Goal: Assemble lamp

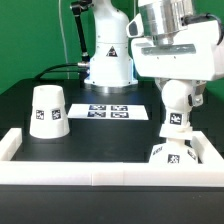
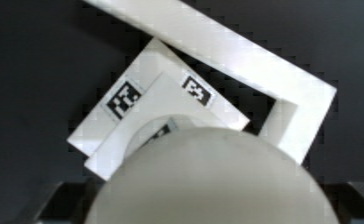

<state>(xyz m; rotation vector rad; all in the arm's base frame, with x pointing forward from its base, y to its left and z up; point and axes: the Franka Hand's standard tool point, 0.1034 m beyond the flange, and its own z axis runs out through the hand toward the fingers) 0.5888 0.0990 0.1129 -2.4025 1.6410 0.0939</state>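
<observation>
Nearest the exterior camera, the white rail (image 1: 90, 176) was seen running along the front of the black table (image 1: 100, 148) and turning back at the exterior view's right. In that corner the square base (image 1: 176, 156) was found lying flat, the tags on its sloping sides facing outward. Directly above it the bulb (image 1: 176, 114) was held by the gripper (image 1: 175, 98), whose jaws were judged to be closed about the bulb's upper part, with nothing else in their hold. Farther back, at the exterior view's left, the shade (image 1: 48, 110) was seen standing upright with its wide end down, well apart from the base. The marker board (image 1: 112, 110) lay beyond it towards the middle, and the arm's pedestal (image 1: 108, 62) stood behind that. The task was judged to be in its middle. The base was already placed against the rail, the bulb was touching it, and the shade was left to be fitted last. Whether the bulb was seated in the base could not be told. The base's socket was covered by the bulb in both views. In the blurred wrist view little of the fingers could be made out, since the bulb filled most of the space before the base and the rail's corner.
</observation>
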